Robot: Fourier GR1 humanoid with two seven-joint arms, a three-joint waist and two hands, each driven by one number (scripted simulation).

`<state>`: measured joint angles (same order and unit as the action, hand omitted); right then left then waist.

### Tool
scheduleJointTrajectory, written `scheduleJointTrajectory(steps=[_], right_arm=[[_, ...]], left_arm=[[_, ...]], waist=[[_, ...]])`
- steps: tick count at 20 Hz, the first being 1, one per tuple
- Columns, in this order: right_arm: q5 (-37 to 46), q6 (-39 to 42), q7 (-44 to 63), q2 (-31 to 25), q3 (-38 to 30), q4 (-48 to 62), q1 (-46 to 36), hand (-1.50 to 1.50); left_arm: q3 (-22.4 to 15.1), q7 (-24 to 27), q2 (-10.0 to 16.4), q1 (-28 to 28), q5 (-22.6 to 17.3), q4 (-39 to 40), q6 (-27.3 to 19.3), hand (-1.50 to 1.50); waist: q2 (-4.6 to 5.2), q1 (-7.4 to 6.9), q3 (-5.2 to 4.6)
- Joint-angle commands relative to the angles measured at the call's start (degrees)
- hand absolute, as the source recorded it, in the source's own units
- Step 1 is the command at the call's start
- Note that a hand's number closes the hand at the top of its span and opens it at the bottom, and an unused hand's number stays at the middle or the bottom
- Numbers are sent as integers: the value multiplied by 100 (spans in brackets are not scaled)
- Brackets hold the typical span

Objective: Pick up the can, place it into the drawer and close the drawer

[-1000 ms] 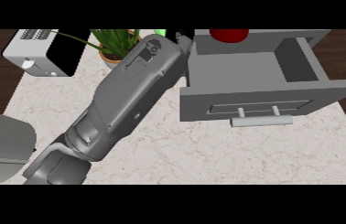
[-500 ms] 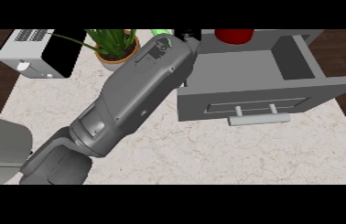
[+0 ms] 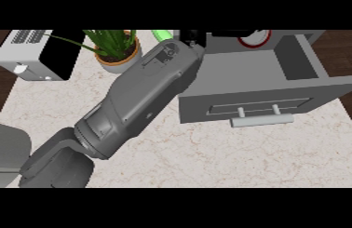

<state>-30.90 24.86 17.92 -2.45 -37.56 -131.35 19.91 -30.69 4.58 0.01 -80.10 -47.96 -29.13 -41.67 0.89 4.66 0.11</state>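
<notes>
The red can [image 3: 256,39] shows at the picture's top, over the far end of the open grey drawer [image 3: 302,59]. My left forearm runs from the lower left up across the counter. My left hand [image 3: 196,36] is at the drawer's back left corner, and its black fingers [image 3: 230,34] curl against the can's left side. The arm and the top edge hide most of the hand. The drawer stands pulled out, its front panel and bar handle [image 3: 258,120] facing me. My right hand is out of view.
A potted plant [image 3: 117,48] stands left of the arm, with a toaster [image 3: 34,52] at the far left. A bright green object [image 3: 161,35] peeks out behind the wrist. The marble counter [image 3: 240,157] spreads in front of the drawer.
My left arm has stretched further up and to the right. The can has moved right with the hand, over the drawer's back. The drawer has stayed open.
</notes>
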Motion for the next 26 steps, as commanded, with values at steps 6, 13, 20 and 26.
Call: scheduleJointTrajectory(steps=[6, 13, 20, 26], right_arm=[[257, -58, 126, 78, 237, -139, -165, -150], [111, 107, -12, 200, 71, -128, 77, -150], [1239, 449, -737, -414, -208, -501, -403, -150], [1910, 656, -1229, -347, 174, -779, -641, -150]], left_arm=[[-302, 411, -1, 77, -469, 271, -258, -150], [-518, 705, -1, 326, -764, 192, -336, -150], [-464, 841, -1, 99, -1018, 77, -411, -150], [-355, 1196, -1, -96, -1179, 254, -343, -150]], waist=[[43, 66, -1], [15, 73, -1], [20, 0, -4], [31, 2, -1]])
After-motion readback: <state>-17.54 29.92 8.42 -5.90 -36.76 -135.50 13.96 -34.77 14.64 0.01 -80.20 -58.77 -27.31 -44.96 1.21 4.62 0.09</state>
